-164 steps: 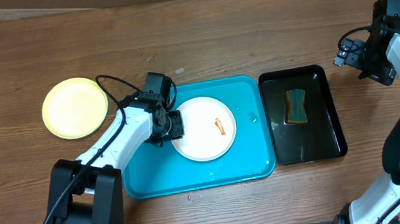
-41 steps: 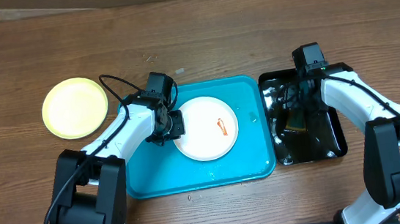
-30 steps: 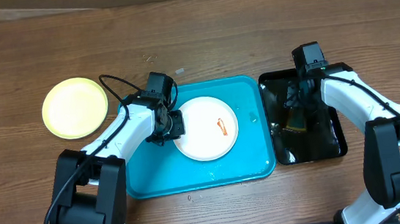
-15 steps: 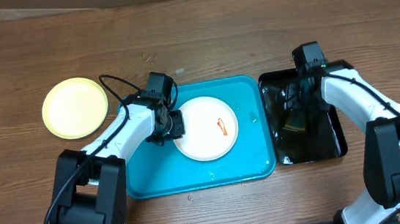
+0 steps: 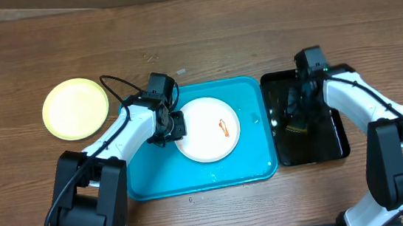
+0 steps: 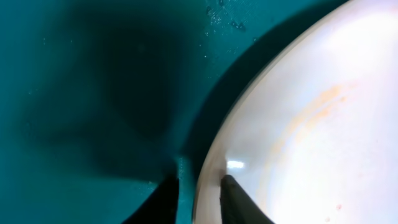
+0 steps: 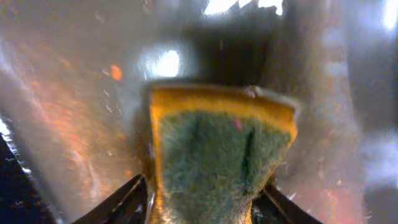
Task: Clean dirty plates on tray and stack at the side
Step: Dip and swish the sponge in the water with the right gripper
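A white plate (image 5: 207, 131) with a red-orange smear (image 5: 224, 128) lies in the turquoise tray (image 5: 193, 177). My left gripper (image 5: 175, 126) is partly open around the plate's left rim; in the left wrist view the rim (image 6: 208, 180) passes between the two dark fingers (image 6: 166, 200). A pale yellow-green plate (image 5: 76, 108) rests on the table to the left of the tray. My right gripper (image 5: 297, 115) reaches down into the black tray (image 5: 332, 126), and its fingers (image 7: 134, 196) press both sides of the yellow-and-green sponge (image 7: 217, 155).
The black tray holds a shiny film of water and stands directly right of the turquoise tray. Water drops lie on the turquoise tray's floor near its right side (image 5: 254, 119). The wooden table (image 5: 202, 39) extends behind both trays.
The right arm came in from the far right and down into the black tray, where its fingers closed on the sponge. The left gripper and the white plate have stayed put.
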{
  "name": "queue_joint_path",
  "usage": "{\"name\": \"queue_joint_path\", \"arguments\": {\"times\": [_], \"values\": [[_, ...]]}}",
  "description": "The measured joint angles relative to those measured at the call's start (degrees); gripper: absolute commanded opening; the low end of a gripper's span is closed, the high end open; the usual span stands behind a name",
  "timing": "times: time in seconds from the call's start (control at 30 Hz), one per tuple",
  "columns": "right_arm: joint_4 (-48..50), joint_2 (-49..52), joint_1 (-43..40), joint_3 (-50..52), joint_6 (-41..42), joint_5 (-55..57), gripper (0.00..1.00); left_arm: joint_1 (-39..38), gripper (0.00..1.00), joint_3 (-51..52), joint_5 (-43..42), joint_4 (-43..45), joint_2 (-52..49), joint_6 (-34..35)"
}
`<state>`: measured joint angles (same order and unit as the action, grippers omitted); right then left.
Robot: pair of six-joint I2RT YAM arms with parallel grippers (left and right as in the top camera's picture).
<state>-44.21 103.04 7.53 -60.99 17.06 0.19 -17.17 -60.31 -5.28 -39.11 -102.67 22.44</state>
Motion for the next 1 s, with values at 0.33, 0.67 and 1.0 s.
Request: {"name": "queue_joint_path", "arguments": {"times": [0.33,0.67,1.0], "values": [[0.66,0.00,0.00,0.70,0.50,-0.20,0.49,0.00,0.21,-0.44,0.02,-0.74,0.00,-0.13],[0.61,0.00,0.00,0.68,0.48,-0.13,0.49,0.00,0.13,-2.21,0.17,-1.62,0.00,-0.13],[-0.11,0.00,0.00,0.66,0.52,0.04,0.45,0.00,0.15,-2.21,0.46,-1.60,0.00,-0.17]]}}
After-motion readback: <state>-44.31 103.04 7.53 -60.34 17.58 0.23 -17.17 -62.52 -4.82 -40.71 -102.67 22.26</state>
